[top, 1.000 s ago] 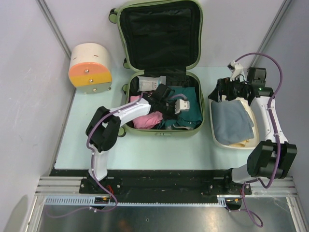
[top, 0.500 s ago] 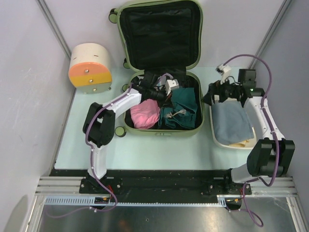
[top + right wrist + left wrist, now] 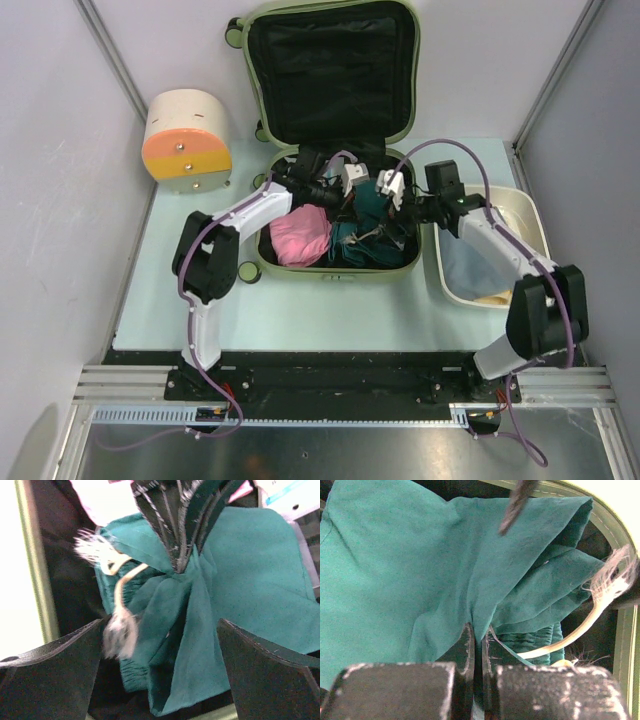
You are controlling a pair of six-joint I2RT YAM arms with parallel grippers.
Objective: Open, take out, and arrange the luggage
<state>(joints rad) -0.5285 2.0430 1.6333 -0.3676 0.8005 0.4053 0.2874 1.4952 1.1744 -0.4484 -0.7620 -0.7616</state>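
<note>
The pale olive-green luggage (image 3: 412, 80) lies open, with its black-lined lid leaning at the back. Its base holds a pink garment (image 3: 300, 235) and a teal garment (image 3: 350, 245). My left gripper (image 3: 352, 205) is shut on a fold of the teal garment (image 3: 420, 565), and the cloth rises between its jaws (image 3: 477, 632). My right gripper (image 3: 385, 215) is open over the same teal garment (image 3: 250, 580), its fingers wide apart on either side of the bunched cloth (image 3: 160, 665). A white frayed drawstring (image 3: 117, 625) hangs from the garment.
A white oval basin (image 3: 530, 215) holding a folded grey cloth (image 3: 470, 265) stands right of the luggage. A cream-and-orange drum container (image 3: 187, 140) stands at the back left. The luggage's right rim (image 3: 625, 645) lies close beside the teal cloth. Grey walls enclose the table.
My right arm has swung left from the basin to over the luggage's right half. My left gripper moved toward the back of the base, then stayed shut on the teal cloth.
</note>
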